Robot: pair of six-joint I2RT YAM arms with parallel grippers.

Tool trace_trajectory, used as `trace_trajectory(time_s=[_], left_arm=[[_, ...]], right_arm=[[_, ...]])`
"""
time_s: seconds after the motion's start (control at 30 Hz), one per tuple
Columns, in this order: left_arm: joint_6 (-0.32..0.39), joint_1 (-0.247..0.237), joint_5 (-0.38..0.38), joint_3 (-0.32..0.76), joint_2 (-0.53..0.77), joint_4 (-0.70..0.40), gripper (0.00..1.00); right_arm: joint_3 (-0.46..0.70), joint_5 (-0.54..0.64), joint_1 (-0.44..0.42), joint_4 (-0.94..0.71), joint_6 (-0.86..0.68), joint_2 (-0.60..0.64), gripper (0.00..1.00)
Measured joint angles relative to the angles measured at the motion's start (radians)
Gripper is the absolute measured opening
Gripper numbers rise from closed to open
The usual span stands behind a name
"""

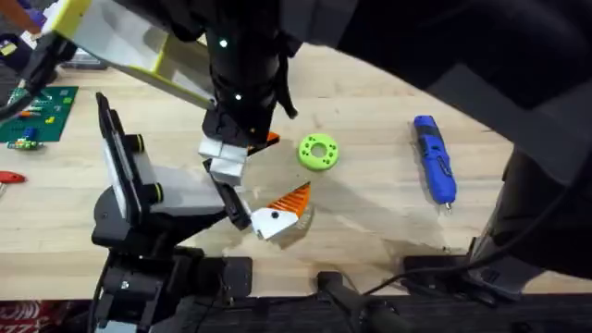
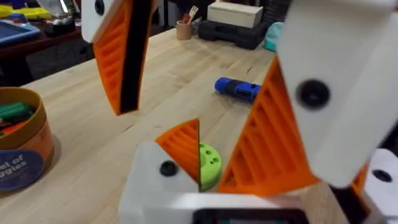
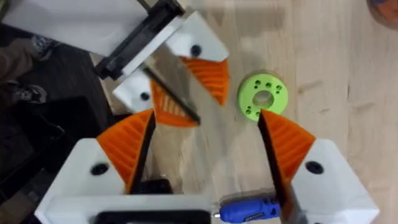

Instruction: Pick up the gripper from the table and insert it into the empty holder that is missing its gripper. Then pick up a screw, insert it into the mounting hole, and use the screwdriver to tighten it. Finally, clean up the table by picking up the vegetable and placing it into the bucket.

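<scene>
Orange ribbed pads of the left tool loom largest in the left wrist view. They are spread wide with nothing between them but air. Straight ahead through that gap sits the gripper, its orange wedge standing up from its white block. The lime-green ring is just behind it, and the blue screwdriver lies well beyond on the tabletop.

From overhead, the gripper sits at the black clamp end of the holder. Its white block is on the holder side and its orange tip slants away toward the ring. I cannot tell whether the block rests on the wood or is already against the clamp. The left tool hangs just on the far side of the holder's tip, so the gripper lies a short way toward the robot and slightly right of it.

The right tool looks down on the same spot from higher up, also released and carrying nothing.

By my reading, the left arm is the nearer one for any grasp. The move would turn on bringing its pads down across the white block, square to the wedge's long axis. That would leave the block's clamp-side end free to meet the holder.
</scene>
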Motion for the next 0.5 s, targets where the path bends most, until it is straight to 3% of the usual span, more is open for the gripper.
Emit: trace_trajectory(time_s=[0.5], left_arm=[[0.001, 0.0, 0.002, 0.0, 0.0, 0.0, 0.986]], right_arm=[[0.0, -0.028, 0.013, -0.077, 0.0, -0.069, 0.997]])
